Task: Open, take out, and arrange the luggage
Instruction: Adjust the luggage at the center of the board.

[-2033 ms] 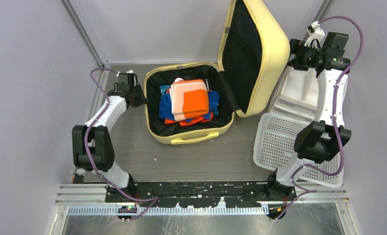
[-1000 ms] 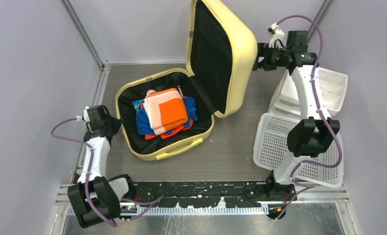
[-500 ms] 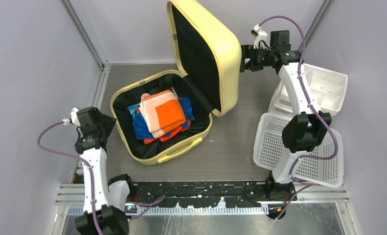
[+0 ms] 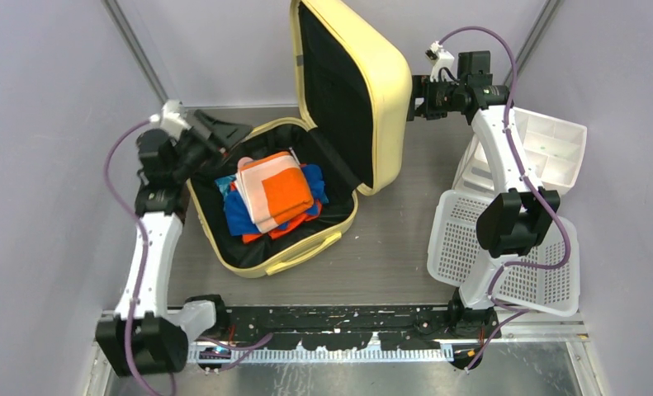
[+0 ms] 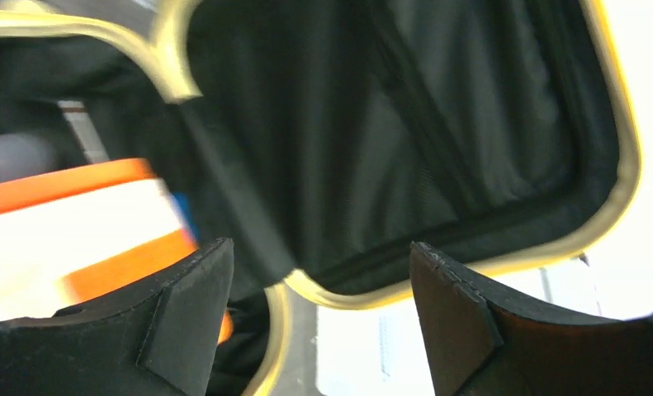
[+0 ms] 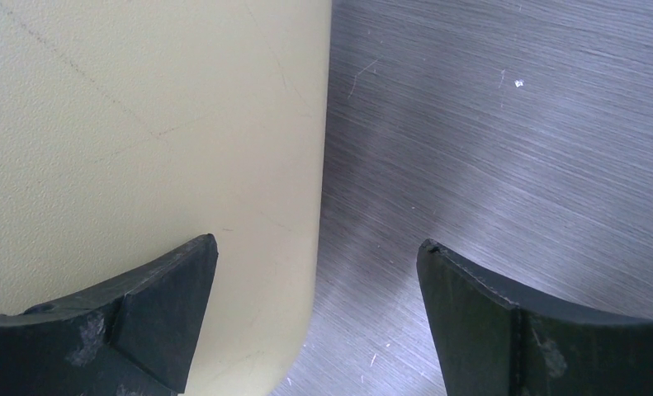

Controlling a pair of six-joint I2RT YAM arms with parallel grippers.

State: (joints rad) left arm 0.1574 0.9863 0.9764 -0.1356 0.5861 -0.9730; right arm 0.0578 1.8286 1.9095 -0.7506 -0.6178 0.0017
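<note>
Both claws gaped empty; we figured right claw (image 6: pixel 316 247) had to prop the lid (image 4: pixel 380 74), left claw (image 5: pixel 323 256) grab clothes (image 4: pixel 277 190)

The left arm (image 4: pixel 148 252) stands up from its near-left base, its wrist bent toward the right. The left gripper (image 4: pixel 221 132) points right and slightly far, fingers spread with nothing between them. The right arm (image 4: pixel 498 148) reaches to the far side, and the right gripper (image 4: pixel 415 99) points left, fingers wide apart.
</note>
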